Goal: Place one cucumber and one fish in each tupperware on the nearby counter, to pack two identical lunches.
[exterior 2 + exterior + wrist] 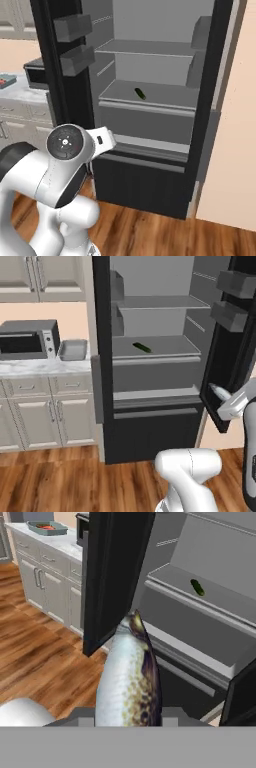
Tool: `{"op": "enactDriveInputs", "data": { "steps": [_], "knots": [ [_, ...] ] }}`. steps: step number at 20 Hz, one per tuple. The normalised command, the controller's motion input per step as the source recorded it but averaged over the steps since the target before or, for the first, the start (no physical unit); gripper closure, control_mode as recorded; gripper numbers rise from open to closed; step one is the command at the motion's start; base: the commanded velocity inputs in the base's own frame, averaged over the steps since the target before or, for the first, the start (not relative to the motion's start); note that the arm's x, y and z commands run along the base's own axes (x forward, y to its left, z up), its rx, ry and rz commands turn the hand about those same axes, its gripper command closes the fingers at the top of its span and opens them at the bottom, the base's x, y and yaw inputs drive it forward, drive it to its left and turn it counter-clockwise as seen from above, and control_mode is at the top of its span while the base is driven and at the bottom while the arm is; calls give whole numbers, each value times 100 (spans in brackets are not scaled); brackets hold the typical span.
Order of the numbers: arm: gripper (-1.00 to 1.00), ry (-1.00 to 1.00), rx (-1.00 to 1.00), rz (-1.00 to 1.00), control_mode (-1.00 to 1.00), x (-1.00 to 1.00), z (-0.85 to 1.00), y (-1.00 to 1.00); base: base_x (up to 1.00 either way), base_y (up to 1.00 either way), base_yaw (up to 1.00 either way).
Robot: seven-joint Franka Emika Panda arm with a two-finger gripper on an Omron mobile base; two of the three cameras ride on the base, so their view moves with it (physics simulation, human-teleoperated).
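Right now the gripper (128, 719) is clamped on the grey fish (129, 672), jaws spread fairly wide around its body. In the hand view the fish's long axis runs straight out from the fingers, free end pointing away toward the open fridge (150, 356). In the left base view the fish (218, 391) sticks out of the hand at the far right, just in front of the fridge door.

Key relation: the drop spots are on the counter (45, 367), well off to the robot's left, past the fridge's left door. The grey tupperware (73, 349) sits beside the toaster oven (27, 339). In the hand view a teal tupperware (47, 528) with something red-orange inside shows far up the counter.

One cucumber (142, 347) lies on a fridge shelf, ahead of the hand, angled across the shelf.

Judgement: the next move is a carry leftward to the counter, probably needing the base to drive; the fridge door edge is the snag risk.
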Motion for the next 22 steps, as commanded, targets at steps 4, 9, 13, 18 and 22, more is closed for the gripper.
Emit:
{"op": "enactDriveInputs", "data": {
  "steps": [4, 9, 13, 18, 22],
  "knots": [
    [100, 0, 0, 0, 100, 0, 0, 0, -45, 91, -4],
    [100, 0, 0, 0, 100, 0, 0, 0, -40, 100, -2],
    [100, 0, 0, 0, 100, 0, 0, 0, -42, 100, -1],
    [100, 0, 0, 0, 100, 0, 0, 0, -37, 100, -2],
    [100, 0, 0, 0, 100, 0, 0, 0, -1, 100, -2]
  ]
}}
